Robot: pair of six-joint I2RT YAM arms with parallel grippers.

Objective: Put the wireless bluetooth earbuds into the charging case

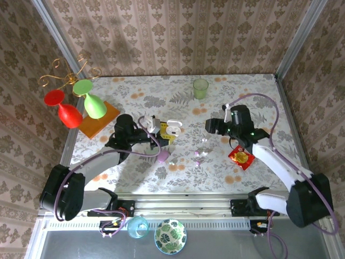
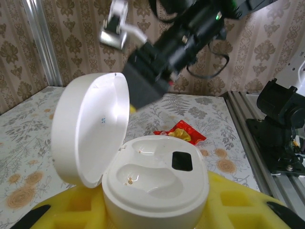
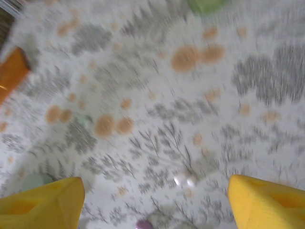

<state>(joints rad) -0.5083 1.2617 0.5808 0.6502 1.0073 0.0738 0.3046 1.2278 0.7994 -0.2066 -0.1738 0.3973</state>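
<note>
The white charging case [image 2: 157, 176] stands open, lid [image 2: 90, 126] swung up to the left, and both wells are empty. My left gripper [image 2: 155, 210] is shut on its base, with yellow pads [image 2: 62, 210] on either side. From above, the case [image 1: 173, 128] sits at the left gripper [image 1: 161, 128], left of centre. Two white earbuds [image 1: 204, 141] and purple earbuds [image 1: 198, 155] lie on the table. My right gripper [image 1: 211, 127] hovers just beyond them. In the blurred right wrist view its gripper [image 3: 152, 183] is open, with the white earbuds [image 3: 186, 180] on the cloth ahead between its fingers.
A purple pebble-shaped case [image 1: 161, 156] lies near the left arm. A red snack packet [image 1: 241, 157] sits under the right arm. A green cup [image 1: 200, 88] stands at the back. Red [image 1: 69, 114] and green [image 1: 94, 105] glasses and an orange board [image 1: 102, 123] occupy the left.
</note>
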